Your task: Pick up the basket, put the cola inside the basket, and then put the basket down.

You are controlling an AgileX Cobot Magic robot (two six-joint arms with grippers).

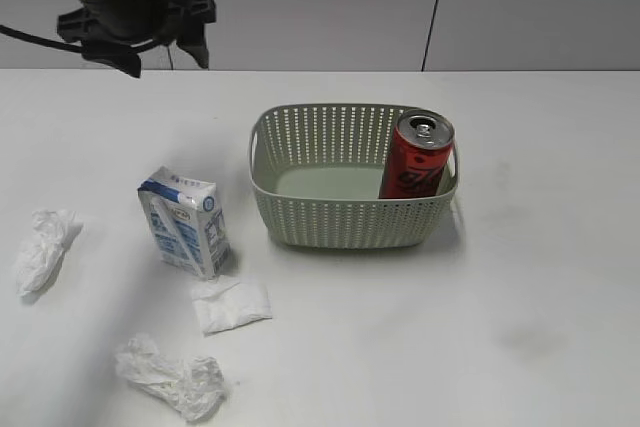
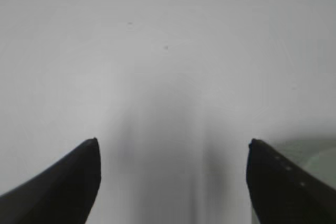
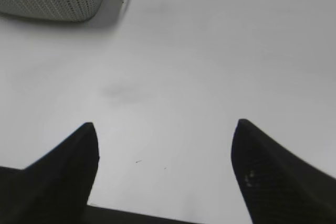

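White surface [image 1: 500, 327]: your basket [image 1: 350, 217] sits on it, cola [image 1: 416, 157] standing in its right end. Left gripper [image 2: 173, 182] and right gripper [image 3: 164, 166] jaws spread wide, holding nothing.

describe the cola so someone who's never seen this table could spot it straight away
Find the pale green perforated basket near the middle of the white table. The cola stands inside it, leaning against the right end, with its silver pull-tab top showing above the rim. It is the only red thing in view; the milk carton left of the basket is white and blue, and the rest is crumpled white paper.
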